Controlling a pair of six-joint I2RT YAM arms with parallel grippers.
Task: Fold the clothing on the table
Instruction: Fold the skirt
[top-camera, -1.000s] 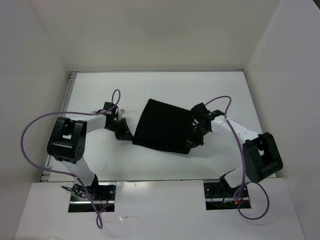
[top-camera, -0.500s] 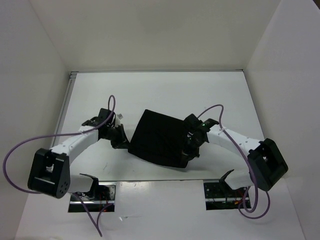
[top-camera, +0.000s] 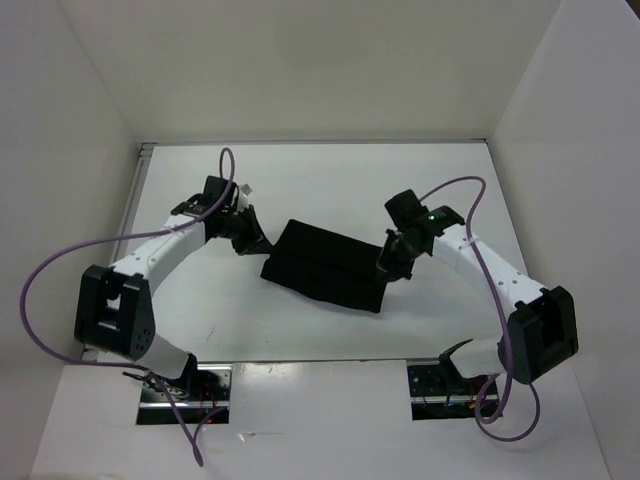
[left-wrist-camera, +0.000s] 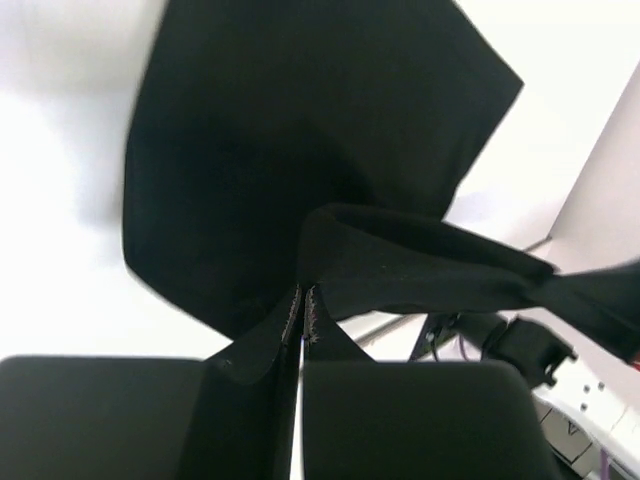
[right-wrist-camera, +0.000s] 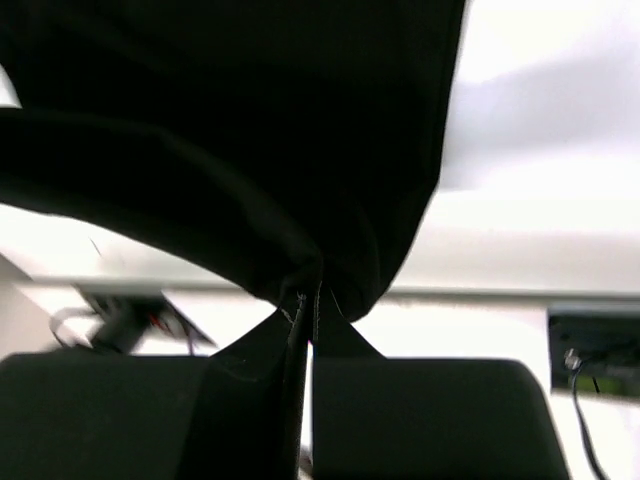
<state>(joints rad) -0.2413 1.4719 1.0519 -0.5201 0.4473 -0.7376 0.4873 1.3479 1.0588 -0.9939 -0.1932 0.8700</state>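
Glossy white surface (top-camera: 300, 180), pretty plain setup: the black clothing (top-camera: 325, 268) sits around its middle, with the left end effector (top-camera: 250, 238) clamped on one edge and the right end effector (top-camera: 388, 266) pinching the opposite one.

Top cam: high, behind arm bases (top-camera: 185, 385), looks down on whole worktop (top-camera: 320, 175). Wrist cams look out past left hand (left-wrist-camera: 303, 302) and right hand (right-wrist-camera: 305, 302), very close. All three share the clothing (top-camera: 325, 265).
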